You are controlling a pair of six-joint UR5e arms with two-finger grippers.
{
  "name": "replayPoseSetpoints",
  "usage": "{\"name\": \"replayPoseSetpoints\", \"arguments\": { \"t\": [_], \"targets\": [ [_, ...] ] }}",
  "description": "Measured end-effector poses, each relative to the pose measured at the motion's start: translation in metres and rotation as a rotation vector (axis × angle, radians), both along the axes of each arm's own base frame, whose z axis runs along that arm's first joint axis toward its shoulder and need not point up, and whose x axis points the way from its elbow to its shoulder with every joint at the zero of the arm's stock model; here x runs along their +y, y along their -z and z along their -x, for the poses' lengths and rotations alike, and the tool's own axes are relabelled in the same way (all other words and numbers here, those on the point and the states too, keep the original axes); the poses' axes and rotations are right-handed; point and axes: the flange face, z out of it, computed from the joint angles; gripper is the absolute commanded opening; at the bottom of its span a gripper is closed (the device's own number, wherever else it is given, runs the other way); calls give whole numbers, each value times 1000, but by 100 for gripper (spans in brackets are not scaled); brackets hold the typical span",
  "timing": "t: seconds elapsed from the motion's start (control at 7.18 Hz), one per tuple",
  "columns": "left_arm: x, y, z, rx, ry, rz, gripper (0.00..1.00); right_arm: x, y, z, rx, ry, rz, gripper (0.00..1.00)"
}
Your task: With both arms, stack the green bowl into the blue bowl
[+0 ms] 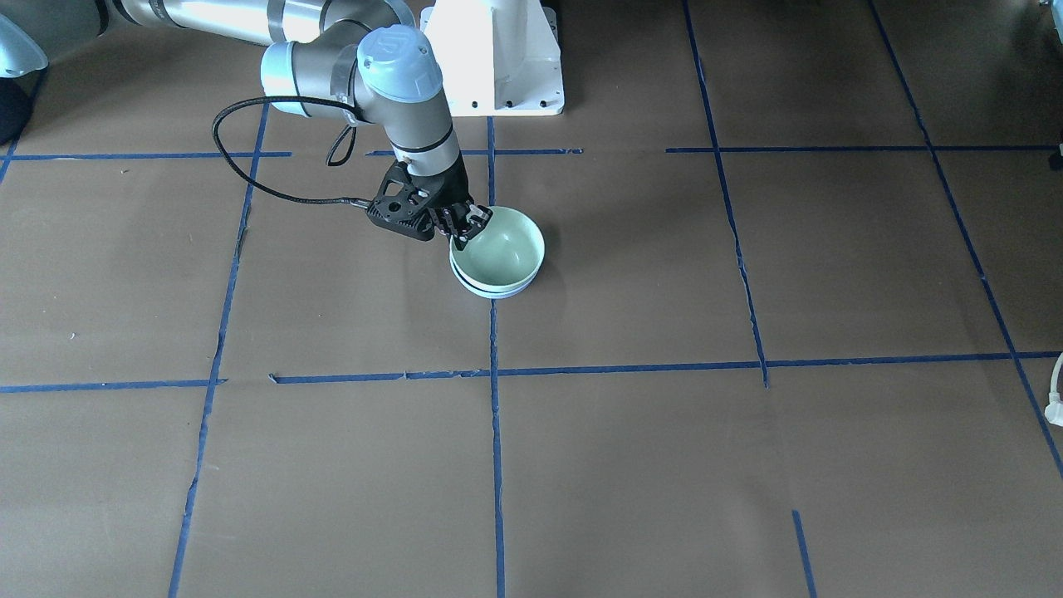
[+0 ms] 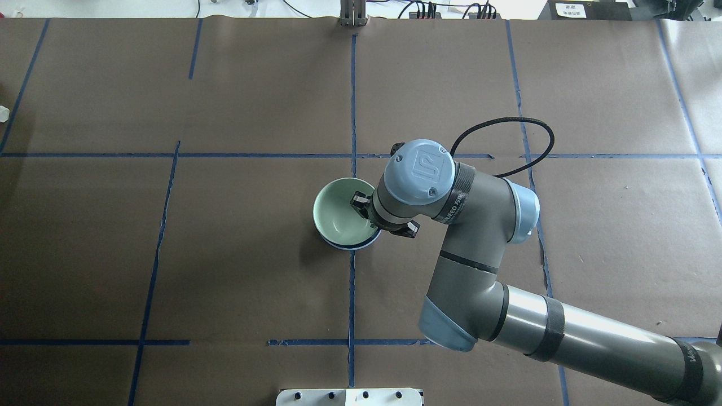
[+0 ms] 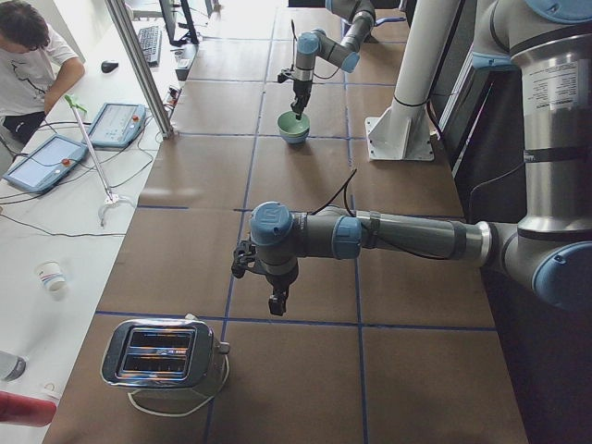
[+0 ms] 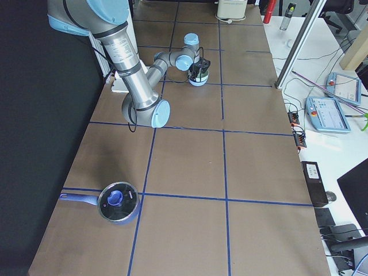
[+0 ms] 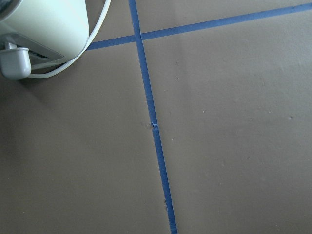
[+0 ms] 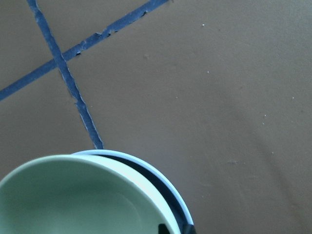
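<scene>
The green bowl (image 1: pixel 502 249) sat inside the blue bowl (image 1: pixel 490 291), just above the middle of the front-facing view, on the brown tabletop (image 1: pixel 664 465) beside a blue tape line. Only a thin band of the blue rim showed under it. The right gripper (image 1: pixel 467 226) reached down from the upper left, its jaws pinching the green bowl's near rim, one finger inside and one outside. In the left side view the left gripper (image 3: pixel 276 301) hung over bare tabletop near a toaster (image 3: pixel 162 356), well apart from the bowls. I cannot tell how its jaws stood.
</scene>
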Motion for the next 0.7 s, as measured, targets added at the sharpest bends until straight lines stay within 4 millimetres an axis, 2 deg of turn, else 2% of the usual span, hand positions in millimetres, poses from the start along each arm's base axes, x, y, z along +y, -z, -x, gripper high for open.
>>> {"name": "replayPoseSetpoints", "arguments": {
  "t": [0.28, 0.42, 0.7],
  "targets": [
    [0, -1, -1, 0, -1, 2, 100, -1, 0, -2, 0, 13, -9, 100],
    [0, -2, -1, 0, -1, 3, 100, -5, 3, -10, -6, 29, -14, 100],
    [-1, -2, -1, 0, -1, 4, 100, -19, 13, -40, 3, 85, -21, 100]
  ]
}}
